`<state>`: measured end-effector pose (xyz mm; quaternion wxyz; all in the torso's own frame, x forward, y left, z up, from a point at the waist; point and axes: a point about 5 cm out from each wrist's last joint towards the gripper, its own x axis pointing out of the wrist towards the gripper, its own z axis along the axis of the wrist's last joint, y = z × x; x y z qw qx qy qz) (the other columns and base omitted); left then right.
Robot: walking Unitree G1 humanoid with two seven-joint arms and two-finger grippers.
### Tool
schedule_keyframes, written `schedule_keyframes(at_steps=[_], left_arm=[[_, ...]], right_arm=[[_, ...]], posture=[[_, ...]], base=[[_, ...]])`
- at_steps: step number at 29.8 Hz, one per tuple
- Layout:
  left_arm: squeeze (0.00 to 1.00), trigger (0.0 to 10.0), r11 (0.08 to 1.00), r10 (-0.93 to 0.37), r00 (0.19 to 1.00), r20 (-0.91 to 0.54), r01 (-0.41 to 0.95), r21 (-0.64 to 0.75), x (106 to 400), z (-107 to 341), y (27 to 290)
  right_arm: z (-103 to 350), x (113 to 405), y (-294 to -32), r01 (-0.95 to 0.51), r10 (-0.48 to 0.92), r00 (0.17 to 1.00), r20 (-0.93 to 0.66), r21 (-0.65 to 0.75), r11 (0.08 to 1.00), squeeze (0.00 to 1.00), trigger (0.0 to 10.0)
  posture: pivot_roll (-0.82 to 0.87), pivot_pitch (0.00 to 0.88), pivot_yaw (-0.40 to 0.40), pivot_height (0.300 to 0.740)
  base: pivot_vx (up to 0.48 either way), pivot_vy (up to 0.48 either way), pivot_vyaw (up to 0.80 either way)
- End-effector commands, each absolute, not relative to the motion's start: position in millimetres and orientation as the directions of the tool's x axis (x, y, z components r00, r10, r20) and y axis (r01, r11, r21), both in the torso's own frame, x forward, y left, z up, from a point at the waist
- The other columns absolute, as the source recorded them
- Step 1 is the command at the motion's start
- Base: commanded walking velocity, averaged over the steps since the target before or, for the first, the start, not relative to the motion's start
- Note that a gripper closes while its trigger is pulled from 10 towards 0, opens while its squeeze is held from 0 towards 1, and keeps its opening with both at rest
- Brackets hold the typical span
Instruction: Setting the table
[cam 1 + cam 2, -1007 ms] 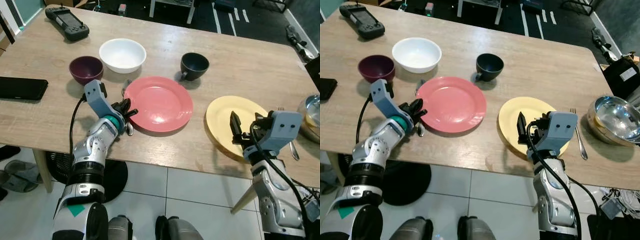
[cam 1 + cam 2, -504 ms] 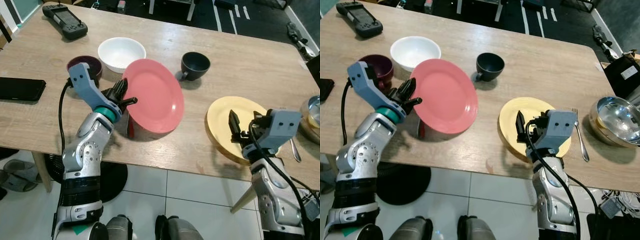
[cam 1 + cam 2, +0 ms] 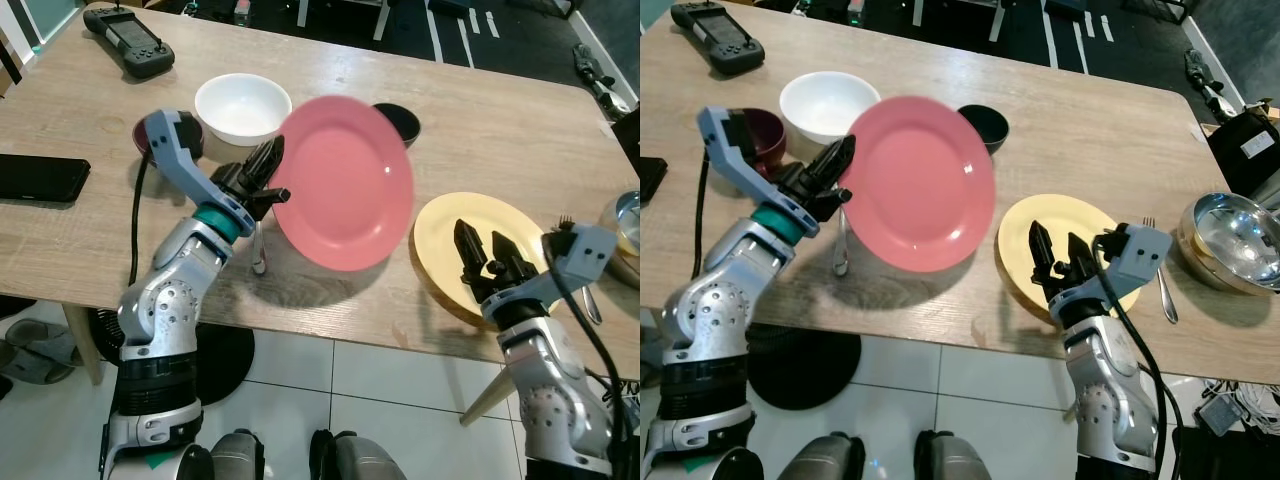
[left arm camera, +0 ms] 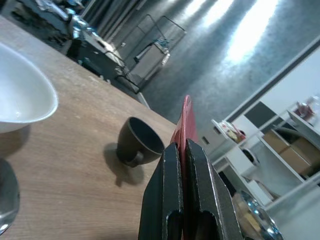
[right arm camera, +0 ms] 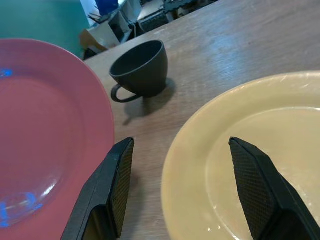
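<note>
Up over the wooden table, the left gripper pinches the pink plate's edge, arm bent, plate tilted in the air. The right gripper hovers with its fingers spread at the yellow plate. Left wrist view: both fingers squeeze the plate's rim. Right wrist view: wide-apart fingers frame the yellow plate's rim.

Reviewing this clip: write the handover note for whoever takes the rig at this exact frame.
Left gripper: jaws shut on the rim of the pink plate, held tilted above the table.
Right gripper: jaws open, empty, over the near edge of the yellow plate.
On the table: white bowl, maroon bowl, dark cup, spoon, fork, steel bowl.
Done: pink plate grasped.
Left: set it down, arrange the rest.
</note>
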<state>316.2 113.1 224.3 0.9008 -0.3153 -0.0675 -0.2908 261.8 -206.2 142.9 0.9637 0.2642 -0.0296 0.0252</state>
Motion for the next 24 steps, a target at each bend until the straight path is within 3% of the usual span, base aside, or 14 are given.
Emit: schedule_keyframes(at_steps=[1, 8, 10, 12, 24], left_arm=[[0.0, 10.0, 0.599, -0.519, 0.777, 0.355, 0.628, -0.497, 313.2, 237.1, 110.7], [0.0, 10.0, 0.536, -0.547, 0.724, 0.421, 0.689, -0.487, 313.4, 252.4, 114.5], [0.0, 10.0, 0.449, -0.56, 0.681, 0.472, 0.728, -0.518, 315.5, 261.5, 109.6], [0.0, 10.0, 0.398, -0.571, 0.655, 0.495, 0.748, -0.53, 317.6, 265.7, 103.0], [0.0, 10.0, 0.271, -0.62, 0.564, 0.546, 0.806, -0.526, 319.7, 275.8, 78.4]], right_arm=[[144.5, 256.3, -213.4, -0.067, 0.024, 0.996, 0.082, 0.566, 0.822, 0.0, 10.0], [159.3, 253.9, -207.8, -0.184, 0.072, 0.979, 0.19, 0.68, 0.709, 0.0, 10.0], [175.5, 253.2, -199.1, -0.289, 0.09, 0.951, 0.295, 0.75, 0.596, 0.0, 10.0], [185.5, 252.3, -194.0, -0.344, 0.092, 0.931, 0.354, 0.763, 0.547, 0.0, 10.0], [197.5, 246.4, -181.5, -0.416, 0.106, 0.903, 0.416, 0.788, 0.454, 0.0, 10.0]], posture=[[0.04, 0.071, -0.057, 0.74], [0.05, 0.06, -0.05, 0.74], [0.05, 0.052, -0.043, 0.74], [0.05, 0.049, -0.04, 0.74], [0.02, 0.042, -0.029, 0.74]], base=[[0.0, 0.0, 0.0], [0.0, 0.0, 0.0], [0.0, 0.0, 0.0], [0.0, 0.0, 0.0], [0.0, 0.0, 0.0]])
